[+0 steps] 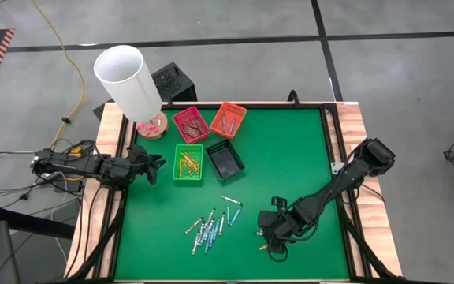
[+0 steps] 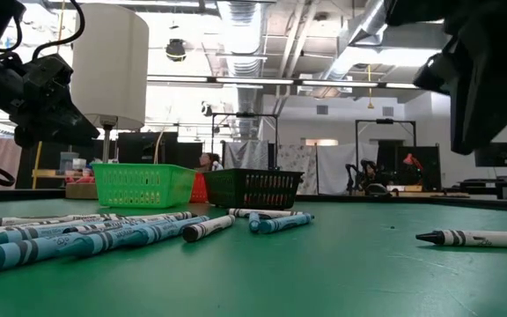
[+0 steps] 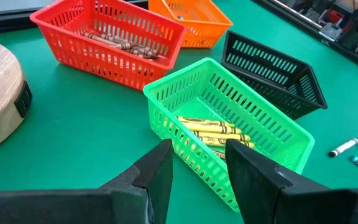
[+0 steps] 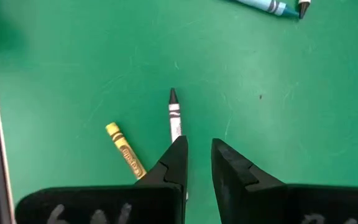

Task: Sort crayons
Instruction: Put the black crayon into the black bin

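- Green felt-like table all round, with a wooden edge; the left gripper is parked at the left side, fingers apart by a narrow gap and nothing held.
- Just ahead of that gripper a green tray is seen, slotted plastic mesh, with yellow crayons lying flat inside.
- Beyond it a red tray holds brownish sticks, an orange tray sits behind that, and a black tray looks empty as far as can be told.
- A white cylinder lamp on a round wooden base is stood off to the gripper's side.
- Mid-table, a loose pile of crayons is left unsorted, mostly light blue and grey-white, paper-wrapped, thin and round.
- Over to the right, the right gripper is held low over the felt, fingers a narrow slot apart, empty.
- A grey-white crayon is lying just ahead of the near fingertip and partly hidden under it; a yellow crayon is just beside it.
- Step judged: a pick is being lined up. Next, the jaws need centring on one stick so the neighbour isn't caught, then a squeeze across the barrel. Round sticks roll easily.
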You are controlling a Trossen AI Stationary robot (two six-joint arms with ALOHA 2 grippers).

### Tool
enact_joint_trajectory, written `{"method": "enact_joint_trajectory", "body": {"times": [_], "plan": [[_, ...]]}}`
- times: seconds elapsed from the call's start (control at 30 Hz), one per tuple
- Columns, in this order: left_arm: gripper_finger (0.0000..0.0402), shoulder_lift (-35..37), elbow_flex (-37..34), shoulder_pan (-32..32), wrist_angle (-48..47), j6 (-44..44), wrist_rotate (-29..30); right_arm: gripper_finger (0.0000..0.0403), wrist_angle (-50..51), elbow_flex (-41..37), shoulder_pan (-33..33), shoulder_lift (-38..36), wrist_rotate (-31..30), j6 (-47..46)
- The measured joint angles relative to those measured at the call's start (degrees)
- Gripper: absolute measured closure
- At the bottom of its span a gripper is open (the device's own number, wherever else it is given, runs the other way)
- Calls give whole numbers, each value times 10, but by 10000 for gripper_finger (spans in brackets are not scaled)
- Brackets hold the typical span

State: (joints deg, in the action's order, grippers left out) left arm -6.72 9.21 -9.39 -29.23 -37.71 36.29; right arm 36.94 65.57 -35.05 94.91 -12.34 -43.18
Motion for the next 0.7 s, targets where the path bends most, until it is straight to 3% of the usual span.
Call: {"method": "enact_joint_trajectory", "body": {"times": [0.33,0.7], "plan": [[265,0,-1,0,7,-12,33,335,-1,-5,2,0,-9,14],[265,0,-2,0,32,-38,26,335,-1,-5,2,0,-25,18]]}}
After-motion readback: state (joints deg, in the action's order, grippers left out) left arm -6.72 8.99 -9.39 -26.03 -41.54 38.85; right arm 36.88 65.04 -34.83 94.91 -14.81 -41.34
